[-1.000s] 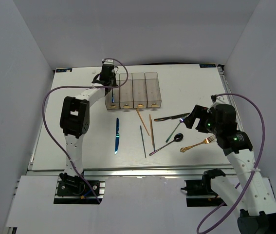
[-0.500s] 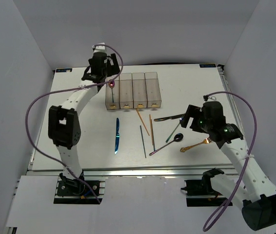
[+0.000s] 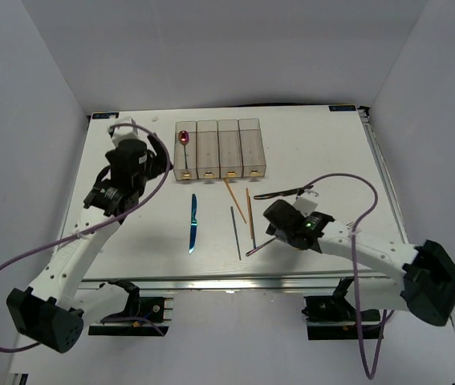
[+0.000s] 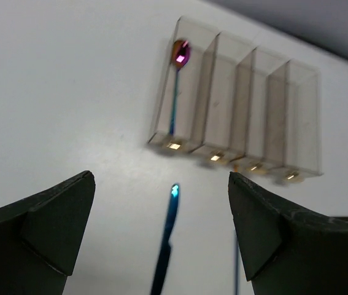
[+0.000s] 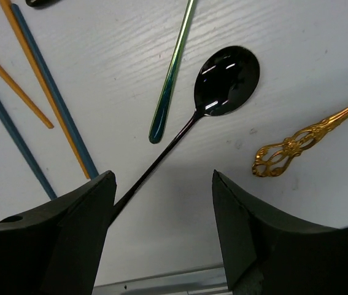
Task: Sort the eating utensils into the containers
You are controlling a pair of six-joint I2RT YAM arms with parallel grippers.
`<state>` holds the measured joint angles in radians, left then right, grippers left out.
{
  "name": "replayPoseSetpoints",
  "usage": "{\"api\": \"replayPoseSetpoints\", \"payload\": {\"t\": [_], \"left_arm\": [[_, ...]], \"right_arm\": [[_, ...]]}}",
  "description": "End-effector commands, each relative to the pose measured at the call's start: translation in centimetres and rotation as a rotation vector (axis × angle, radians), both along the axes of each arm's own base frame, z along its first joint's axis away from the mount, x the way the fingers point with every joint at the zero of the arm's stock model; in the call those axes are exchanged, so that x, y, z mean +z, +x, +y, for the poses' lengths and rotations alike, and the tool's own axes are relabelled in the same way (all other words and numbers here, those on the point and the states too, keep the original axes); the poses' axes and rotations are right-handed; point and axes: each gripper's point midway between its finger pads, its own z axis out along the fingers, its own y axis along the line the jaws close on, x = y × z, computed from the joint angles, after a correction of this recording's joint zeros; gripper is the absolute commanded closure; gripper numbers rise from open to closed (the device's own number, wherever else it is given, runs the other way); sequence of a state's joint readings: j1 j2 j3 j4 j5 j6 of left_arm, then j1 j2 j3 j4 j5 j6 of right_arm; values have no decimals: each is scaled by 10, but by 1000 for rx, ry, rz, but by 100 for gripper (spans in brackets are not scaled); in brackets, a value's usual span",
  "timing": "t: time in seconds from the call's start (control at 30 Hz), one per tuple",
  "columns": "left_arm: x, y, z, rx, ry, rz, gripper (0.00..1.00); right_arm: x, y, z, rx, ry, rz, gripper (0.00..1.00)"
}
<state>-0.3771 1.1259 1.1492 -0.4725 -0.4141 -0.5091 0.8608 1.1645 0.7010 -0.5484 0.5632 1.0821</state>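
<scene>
The containers [image 3: 229, 152], 4 joined clear bins, stand at the far middle of the surface [image 3: 323, 144]. A red-bowled spoon [image 3: 184, 138] lies in the leftmost bin with its bowl at the far end; the other 3 bins hold nothing that can be seen.

The left claw [image 3: 156, 164] hangs above the surface to the left of the bins. In its wrist view the claw [image 4: 161, 178] is spread wide and holds nothing, with the containers [image 4: 253, 110] and the red-bowled spoon [image 4: 181, 54] ahead of it. A blue knife [image 3: 193, 224] lies on the surface near the bins, pointing toward them.

The right claw [image 3: 277, 220] is low over the loose cutlery right of centre. Its wrist view shows the claw [image 5: 161, 184] spread apart, and the thin handle of a black spoon [image 5: 226, 80] runs down between the fingers [image 5: 57, 239]. Whether they touch it cannot be told. Just left of the spoon lies an iridescent green handle [image 5: 174, 74], and to its right a gold fork handle [image 5: 302, 138]. Gold and blue chopsticks [image 5: 51, 92] lie farther left.
</scene>
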Motion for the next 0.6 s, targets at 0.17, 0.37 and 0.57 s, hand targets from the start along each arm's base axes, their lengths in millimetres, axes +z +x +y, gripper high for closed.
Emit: {"api": "replayPoseSetpoints", "payload": {"t": [0.17,0.37,0.57], "left_arm": [[-71,-57,40,36,208,221,2],[-91,-62,46,37,250,248,2],[-109,-64,43,13,253,267,2]], "right_arm": [[-35,3,23,-274,-114,85,42],[-50,-1,34,-284,-52,101,45],[-67,-8,35,-306,-33,130,54]]}}
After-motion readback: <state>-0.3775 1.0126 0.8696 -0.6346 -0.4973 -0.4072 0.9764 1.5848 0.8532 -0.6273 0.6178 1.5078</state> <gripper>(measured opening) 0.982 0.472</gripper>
